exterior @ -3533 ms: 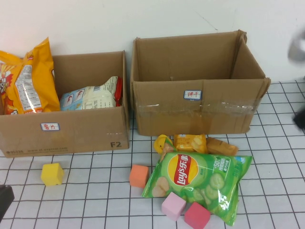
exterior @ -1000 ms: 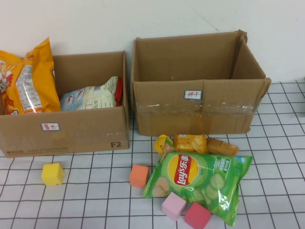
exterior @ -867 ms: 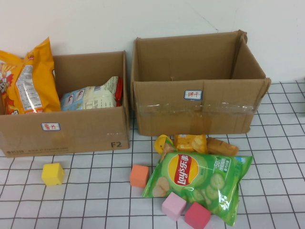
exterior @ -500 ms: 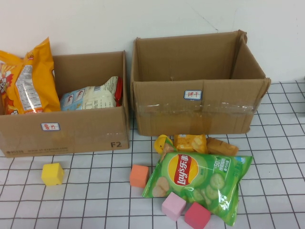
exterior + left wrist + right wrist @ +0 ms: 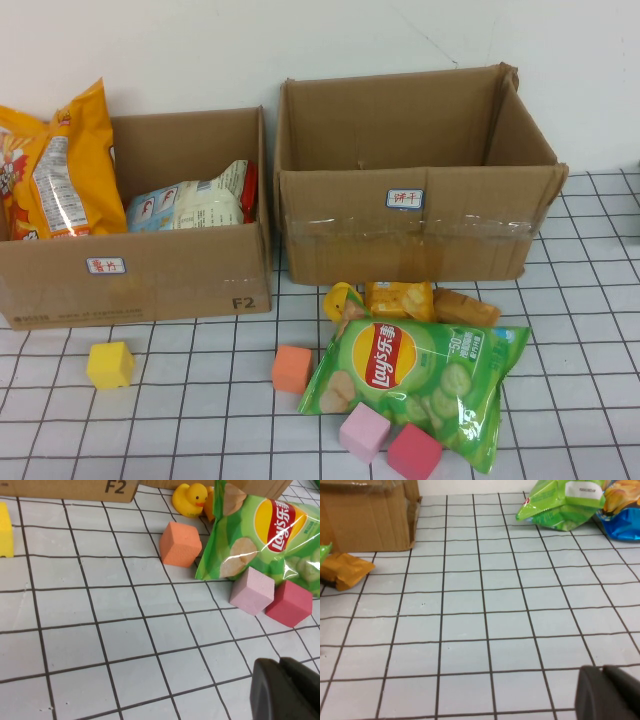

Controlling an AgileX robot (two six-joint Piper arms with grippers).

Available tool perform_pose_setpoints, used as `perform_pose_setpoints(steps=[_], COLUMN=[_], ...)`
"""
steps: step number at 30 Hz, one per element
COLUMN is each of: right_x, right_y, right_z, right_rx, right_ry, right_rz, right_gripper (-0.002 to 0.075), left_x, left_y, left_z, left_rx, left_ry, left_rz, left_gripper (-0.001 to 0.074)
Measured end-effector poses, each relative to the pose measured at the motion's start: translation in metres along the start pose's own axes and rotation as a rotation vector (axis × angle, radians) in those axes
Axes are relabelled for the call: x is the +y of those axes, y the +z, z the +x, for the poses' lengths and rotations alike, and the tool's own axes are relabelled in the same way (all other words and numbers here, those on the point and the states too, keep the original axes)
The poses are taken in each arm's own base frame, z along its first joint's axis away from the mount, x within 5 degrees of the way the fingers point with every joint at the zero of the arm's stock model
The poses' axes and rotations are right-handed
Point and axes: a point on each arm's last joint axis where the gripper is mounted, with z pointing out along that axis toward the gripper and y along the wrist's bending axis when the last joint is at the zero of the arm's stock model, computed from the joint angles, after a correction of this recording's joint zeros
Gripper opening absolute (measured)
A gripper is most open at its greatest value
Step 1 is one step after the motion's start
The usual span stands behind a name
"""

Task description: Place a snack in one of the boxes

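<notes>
A green Lay's chip bag (image 5: 415, 385) lies on the gridded table in front of the right cardboard box (image 5: 420, 235), which looks empty. Small orange snack packets (image 5: 400, 298) lie between the bag and that box. The left box (image 5: 135, 275) holds a yellow chip bag (image 5: 55, 165) and a white snack pack (image 5: 190, 205). Neither gripper shows in the high view. My left gripper (image 5: 280, 666) is shut and empty, low over the table, short of the Lay's bag (image 5: 270, 535). My right gripper (image 5: 604, 672) is shut and empty over bare table, away from the box corner (image 5: 370, 515).
Foam cubes lie in front: yellow (image 5: 110, 364), orange (image 5: 292, 368), pink (image 5: 363, 432) and red (image 5: 413, 451). A yellow toy duck (image 5: 338, 298) sits beside the packets. In the right wrist view a green bag (image 5: 562, 500) and a blue bag (image 5: 625, 510) lie further off.
Both arms showed at the edges of the high view 3.5 s ago and have since left it. Over the last second nothing has moved.
</notes>
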Motion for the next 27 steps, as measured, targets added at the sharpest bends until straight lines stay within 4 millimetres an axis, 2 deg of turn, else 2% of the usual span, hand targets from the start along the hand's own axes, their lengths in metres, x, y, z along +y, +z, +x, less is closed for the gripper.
perform_pose_setpoints(steps=[5, 9, 14, 18, 21, 27], right_x=[0.0, 0.0, 0.0, 0.0, 0.0, 0.0], right_y=[0.0, 0.0, 0.0, 0.0, 0.0, 0.0], right_z=[0.0, 0.0, 0.0, 0.0, 0.0, 0.0], right_rx=[0.0, 0.0, 0.0, 0.0, 0.0, 0.0], right_ry=[0.0, 0.0, -0.001, -0.001, -0.001, 0.001], right_rz=[0.0, 0.0, 0.0, 0.0, 0.0, 0.0], right_gripper=[-0.0001, -0.0001, -0.0001, -0.0001, -0.0001, -0.0001], left_x=[-0.001, 0.002, 0.018, 0.028, 0.038, 0.05], left_y=[0.0, -0.004, -0.016, -0.024, -0.023, -0.019], left_z=[0.0, -0.001, -0.012, -0.015, -0.007, 0.014], left_rx=[0.005, -0.039, -0.216, -0.317, -0.444, -0.499], left_ry=[0.005, 0.11, 0.205, 0.14, 0.116, 0.117], left_rz=[0.008, -0.035, -0.263, -0.39, -0.453, -0.513], left_gripper=[-0.0001, -0.0001, -0.0001, -0.0001, -0.0001, -0.0001])
